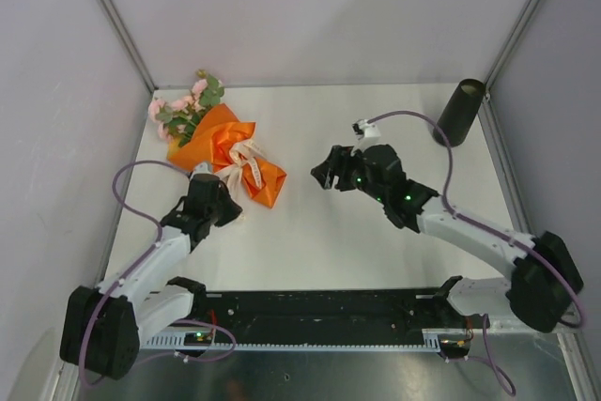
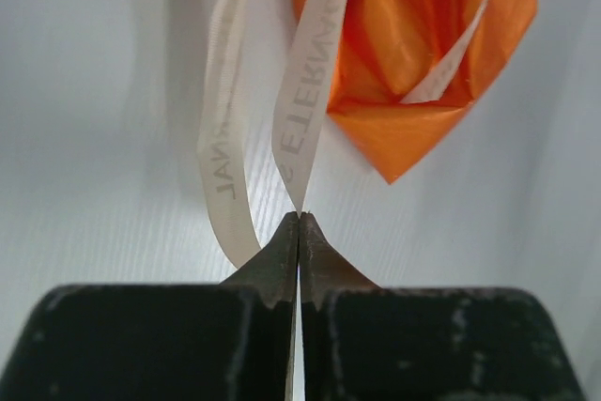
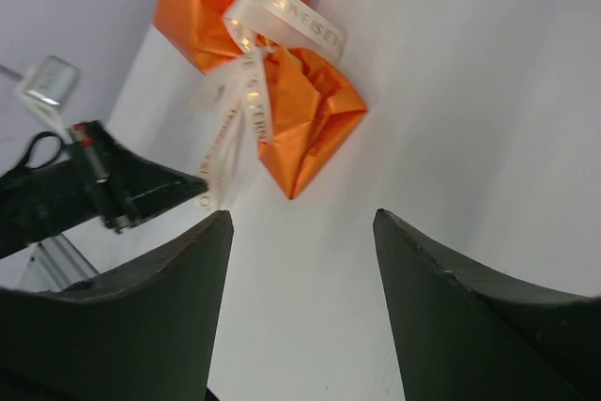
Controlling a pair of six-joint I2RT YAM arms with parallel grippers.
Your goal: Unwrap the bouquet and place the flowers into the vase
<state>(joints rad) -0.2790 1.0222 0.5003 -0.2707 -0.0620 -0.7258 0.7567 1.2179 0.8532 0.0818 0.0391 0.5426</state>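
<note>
1. Toward ten o'clock on the table, the bouquet is lying on its side. Its flowers are pointing out to eleven o'clock and its wrapped base is pointing back to five o'clock.
2. Orange paper is covering the stems, and a cream ribbon is sitting tied in a bow around the middle of the wrap.
3. At seven o'clock from that bow, the left gripper is pinching the very tip of one printed ribbon tail, with its jaws pressed together on it.
4. In the left wrist view, a second tail is curving down just beside the held one, at its nine o'clock, and passing behind the finger there.
5. Near the middle of the table, the right gripper is hovering with its jaws standing apart and nothing between them. It is facing nine o'clock toward the bouquet's base and is not touching it.
6. At two o'clock, the vase is standing in the far right corner, well apart from the bouquet and from both grippers.
</note>
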